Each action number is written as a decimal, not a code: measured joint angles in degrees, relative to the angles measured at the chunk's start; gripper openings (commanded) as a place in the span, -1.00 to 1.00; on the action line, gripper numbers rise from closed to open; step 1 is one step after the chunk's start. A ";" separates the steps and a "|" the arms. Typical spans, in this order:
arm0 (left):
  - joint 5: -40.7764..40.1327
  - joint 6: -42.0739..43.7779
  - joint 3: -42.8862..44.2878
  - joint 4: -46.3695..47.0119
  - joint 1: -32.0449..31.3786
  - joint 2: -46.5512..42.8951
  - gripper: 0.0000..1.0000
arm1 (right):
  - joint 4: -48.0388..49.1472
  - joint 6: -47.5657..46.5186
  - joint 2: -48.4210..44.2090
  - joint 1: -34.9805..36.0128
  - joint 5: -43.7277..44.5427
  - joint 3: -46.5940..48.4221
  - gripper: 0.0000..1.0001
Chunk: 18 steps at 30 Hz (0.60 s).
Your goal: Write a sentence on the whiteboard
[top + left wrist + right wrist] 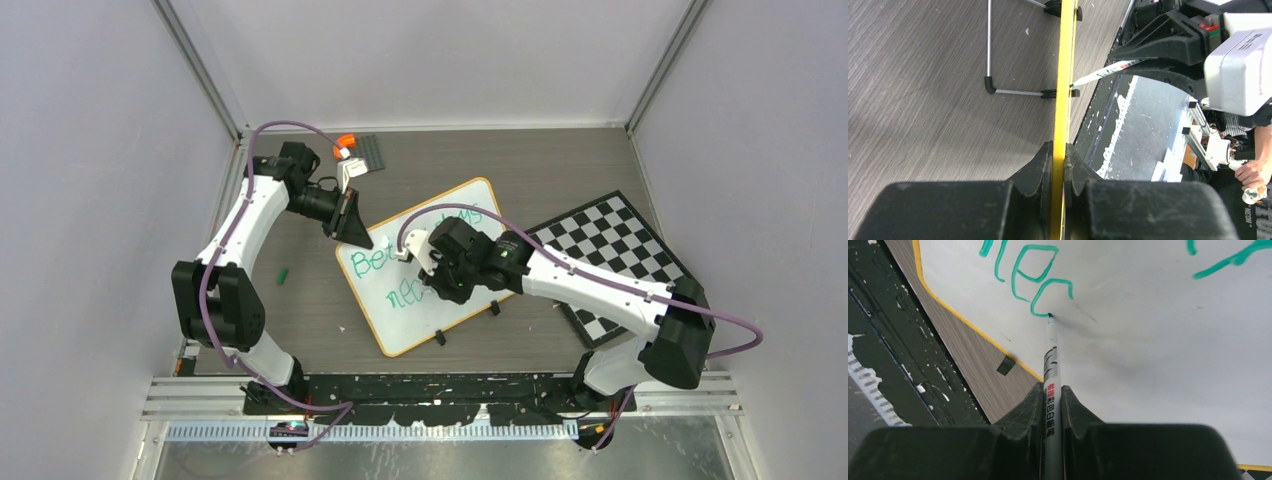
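The sentence (1033, 275) is going down in green on the whiteboard (425, 325), which is standing propped on the table (300, 320) between the two arms, just beside the checkerboard (610, 250). The second line is reading roughly "nec". The marker (1052, 370) tip is touching the board at the end of the last letter. The right gripper (1052, 392) is pinching the marker barrel, jaws pressed tight against it. The left gripper (1059, 150) is clamping the board's yellow rim.

To do this letter well, I am thinking light, even pressure and a slow curve matching the height of its neighbours. The left hold needs to be firm so the board is not rocking under the tip.

The right wrist view is giving me the tip contact and the letter shapes, which the top view is hiding under the gripper. The right wrist view is also showing how much white is left to the right. The left wrist view is seeing the board edge-on, with no writing legible, plus a person's hand (1255, 172) at the far right.
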 measured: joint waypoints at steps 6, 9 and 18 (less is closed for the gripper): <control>0.00 -0.04 0.00 0.00 0.00 0.00 -1.00 | -0.13 -0.11 0.00 -1.55 0.98 2.93 -0.99; 0.00 -0.09 0.00 0.00 0.00 0.00 -1.00 | -0.11 -0.15 0.00 -1.79 1.38 3.63 -0.99; -0.04 -0.04 0.00 -0.02 0.00 0.00 -1.00 | 0.33 0.20 -0.13 -1.86 0.42 2.78 -1.00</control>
